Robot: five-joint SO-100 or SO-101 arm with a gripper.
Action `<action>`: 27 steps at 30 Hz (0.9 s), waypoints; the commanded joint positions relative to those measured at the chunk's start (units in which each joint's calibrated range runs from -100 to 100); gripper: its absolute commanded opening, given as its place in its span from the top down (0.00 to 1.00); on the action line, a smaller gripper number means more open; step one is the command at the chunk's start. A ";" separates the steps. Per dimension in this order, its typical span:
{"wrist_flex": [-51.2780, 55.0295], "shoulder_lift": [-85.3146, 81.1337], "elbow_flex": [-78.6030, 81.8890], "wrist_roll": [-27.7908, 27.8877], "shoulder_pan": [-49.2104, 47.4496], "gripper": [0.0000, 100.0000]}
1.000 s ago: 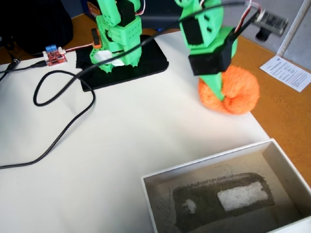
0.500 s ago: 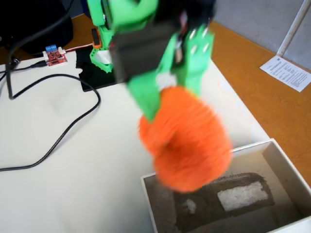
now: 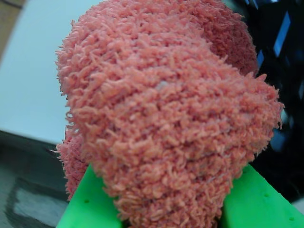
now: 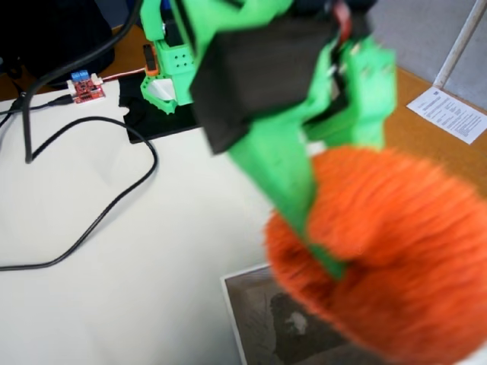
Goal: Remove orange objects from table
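Note:
The orange fuzzy ball is held in my green gripper, lifted above the white table, over the near right corner where the box lies. In the wrist view the ball fills most of the picture, squeezed between the green fingers at the bottom. The gripper is shut on the ball. The fingertips are mostly hidden by the fuzzy cloth.
A white-walled shallow box with a grey bottom lies below the ball at the table's near edge. A black cable loops over the table's left part. A small red circuit board and a black mat sit at the back.

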 commanded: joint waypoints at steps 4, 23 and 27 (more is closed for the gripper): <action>-1.18 -1.68 3.41 0.98 -2.06 1.00; -20.96 -18.21 28.21 6.01 -29.05 1.00; -25.10 -21.65 33.54 8.40 -43.61 1.00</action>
